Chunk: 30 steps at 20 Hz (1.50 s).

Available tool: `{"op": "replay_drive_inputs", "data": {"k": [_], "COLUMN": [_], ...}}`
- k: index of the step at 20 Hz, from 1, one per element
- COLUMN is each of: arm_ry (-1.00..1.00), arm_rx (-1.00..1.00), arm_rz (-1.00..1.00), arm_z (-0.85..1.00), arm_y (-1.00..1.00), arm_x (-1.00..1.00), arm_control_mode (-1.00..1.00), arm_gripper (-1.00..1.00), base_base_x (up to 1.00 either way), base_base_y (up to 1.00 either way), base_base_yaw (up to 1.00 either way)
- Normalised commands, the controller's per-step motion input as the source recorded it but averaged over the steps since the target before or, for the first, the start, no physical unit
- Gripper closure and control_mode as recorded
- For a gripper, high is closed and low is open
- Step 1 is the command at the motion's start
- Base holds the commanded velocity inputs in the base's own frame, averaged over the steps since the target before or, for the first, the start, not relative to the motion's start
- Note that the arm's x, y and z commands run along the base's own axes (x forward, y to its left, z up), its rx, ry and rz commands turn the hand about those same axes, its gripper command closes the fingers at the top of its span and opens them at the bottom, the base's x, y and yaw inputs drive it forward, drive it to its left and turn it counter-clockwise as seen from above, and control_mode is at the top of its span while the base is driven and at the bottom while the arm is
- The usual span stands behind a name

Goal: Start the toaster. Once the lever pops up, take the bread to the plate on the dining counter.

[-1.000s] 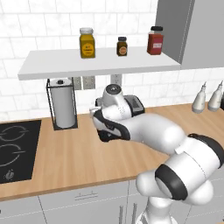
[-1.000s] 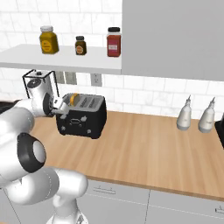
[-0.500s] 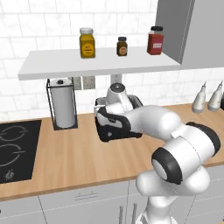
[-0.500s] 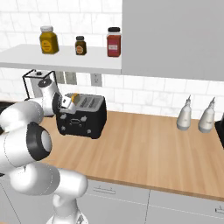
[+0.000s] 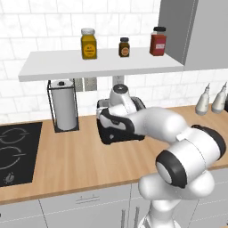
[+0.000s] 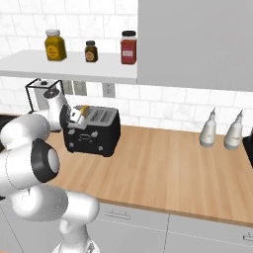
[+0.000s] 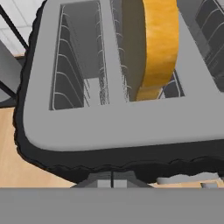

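Claw point(image 6: 74, 117) shut, holding nothing, at the toaster point(image 6: 94, 131) front edge (likely to press the lever); bread point(image 7: 155, 43) upright at 1 o'clock in its slot.

You got flat, even, bright rendered light, no glare anywhere. No shadow sat under the shelf point(image 5: 102, 67). Base views were a bit soft; the hand view stayed sharp.

Boxy black toaster point(image 6: 93, 132) with grey slotted top, upright on the light-wood counter near the tiled wall; bread point(image 7: 156, 46), orange-brown crust outward, standing on edge in one slot, upper part protruding.
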Motion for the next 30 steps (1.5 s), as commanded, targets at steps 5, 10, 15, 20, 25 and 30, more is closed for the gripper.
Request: {"op": "replay_drive_inputs", "data": {"k": [5, 10, 15, 20, 25, 30], "arm_ry": [0.0, 0.0, 0.0, 0.01, 0.0, 0.03], "arm_rx": [0.0, 0.0, 0.0, 0.0, 0.0, 0.0], "arm_rz": [0.0, 0.0, 0.0, 0.0, 0.0, 0.0], "arm_z": [-0.06, -0.03, -0.09, -0.19, -0.19, -0.47], "arm_y": [-0.04, 0.0, 0.0, -0.01, -0.01, -0.06], "arm_x": [-0.28, -0.02, 0.0, 0.03, 0.01, -0.04], "arm_control_mode": [-1.0, -1.0, -1.0, -1.0, -1.0, -1.0], "arm_gripper": [1.0, 1.0, 1.0, 1.0, 1.0, 1.0], "base_base_x": [0.0, 0.0, 0.0, 0.0, 0.0, 0.0], "base_base_y": [0.0, 0.0, 0.0, 0.0, 0.0, 0.0], "base_base_yaw": [0.0, 0.0, 0.0, 0.0, 0.0, 0.0]}}
